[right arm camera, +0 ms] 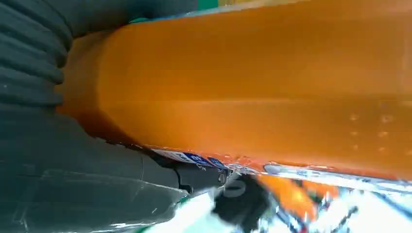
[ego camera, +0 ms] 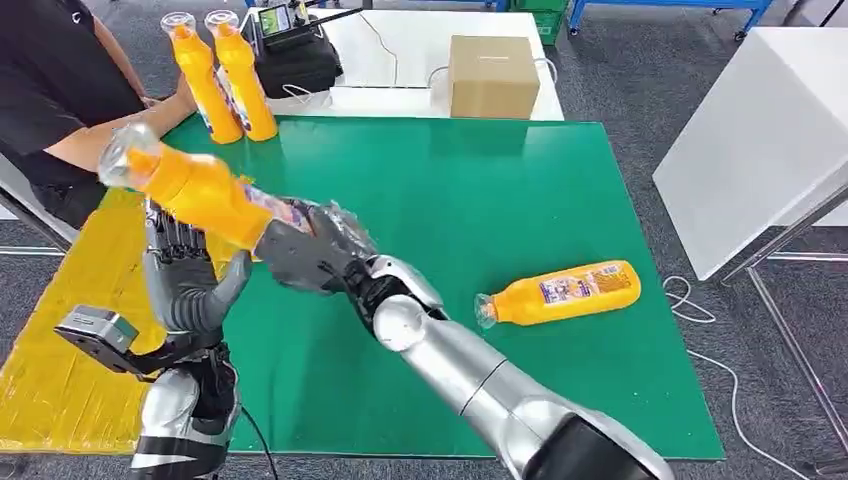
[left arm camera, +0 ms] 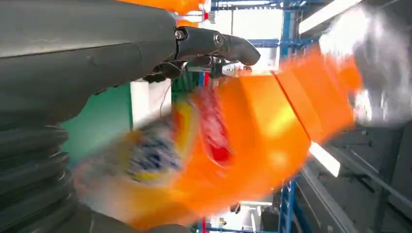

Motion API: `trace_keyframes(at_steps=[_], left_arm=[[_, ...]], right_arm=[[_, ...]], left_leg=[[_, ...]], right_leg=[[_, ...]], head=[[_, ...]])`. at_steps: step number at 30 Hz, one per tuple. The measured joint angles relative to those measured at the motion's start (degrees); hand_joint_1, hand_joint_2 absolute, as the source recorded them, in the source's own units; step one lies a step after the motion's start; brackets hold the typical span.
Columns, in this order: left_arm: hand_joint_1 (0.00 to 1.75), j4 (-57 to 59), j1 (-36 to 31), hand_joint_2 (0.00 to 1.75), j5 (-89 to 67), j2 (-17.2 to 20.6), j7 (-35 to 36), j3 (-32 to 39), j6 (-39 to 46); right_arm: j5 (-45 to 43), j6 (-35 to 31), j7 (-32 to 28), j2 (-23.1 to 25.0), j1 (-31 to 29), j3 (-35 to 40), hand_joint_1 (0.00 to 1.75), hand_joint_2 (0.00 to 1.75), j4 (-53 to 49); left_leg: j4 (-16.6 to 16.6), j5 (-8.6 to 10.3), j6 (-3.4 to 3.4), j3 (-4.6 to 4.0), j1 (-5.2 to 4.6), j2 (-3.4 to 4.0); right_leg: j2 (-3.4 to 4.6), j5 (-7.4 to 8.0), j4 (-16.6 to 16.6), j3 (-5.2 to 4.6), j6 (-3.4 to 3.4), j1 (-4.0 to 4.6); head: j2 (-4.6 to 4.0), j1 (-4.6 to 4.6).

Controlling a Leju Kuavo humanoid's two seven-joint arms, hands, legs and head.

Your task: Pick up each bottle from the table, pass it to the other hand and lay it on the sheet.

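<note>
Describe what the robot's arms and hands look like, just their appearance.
Both arms are silver metal with rounded shells and black joints. The right arm ends in a dark grey hand. The left hand is dark grey too, with black fingers, a ribbed cover, a grey box camera at the wrist and a thin black cable.

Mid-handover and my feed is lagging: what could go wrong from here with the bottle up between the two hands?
1. The held bottle is gripped by the right hand near its base, its long body sticking out tilted; it could pivot or slip before the left hand, open beneath it, closes.
2. A person's arm rests near the two standing bottles, close to the raised cap end; a swing toward the yellow sheet might hit it.
</note>
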Motion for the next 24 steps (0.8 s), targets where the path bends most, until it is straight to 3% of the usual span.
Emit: trace_keyframes(at_steps=[13,14,15,24], left_arm=[[0.0,1.1,1.2,1.75,1.0,0.1,-0.8,-0.2,0.1],[1.62,1.1,1.6,1.75,1.1,0.2,-1.1,0.0,0.2],[1.75,1.1,2.1,1.75,1.2,0.3,-1.2,0.2,0.2],[1.75,1.1,4.9,1.75,1.2,0.7,-6.1,2.3,-2.6]], right_arm=[[-1.9,-0.9,0.3,0.4,0.6,12.8,1.75,1.75,2.0],[-1.6,-1.0,0.3,0.4,0.7,13.7,1.75,1.75,1.8],[-1.5,-1.0,0.4,0.4,0.7,14.6,1.75,1.75,1.7],[0.3,-1.1,0.3,0.4,1.0,18.9,1.75,1.75,1.1]], left_leg=[[0.0,0.0,0.0,-0.03,-0.01,0.0],[0.0,0.0,0.0,-0.03,-0.01,0.0],[0.0,0.0,0.0,-0.03,-0.01,0.01],[0.0,-0.01,-0.01,-0.05,0.0,0.0]], right_leg=[[0.01,0.0,0.0,-0.03,0.0,0.0],[0.01,0.0,0.0,-0.04,0.0,0.0],[0.0,0.0,0.0,-0.04,0.0,0.01],[0.0,-0.01,0.0,-0.05,-0.01,0.0]], head=[[0.0,0.0],[0.0,-0.02],[0.0,0.0],[0.0,0.0]])
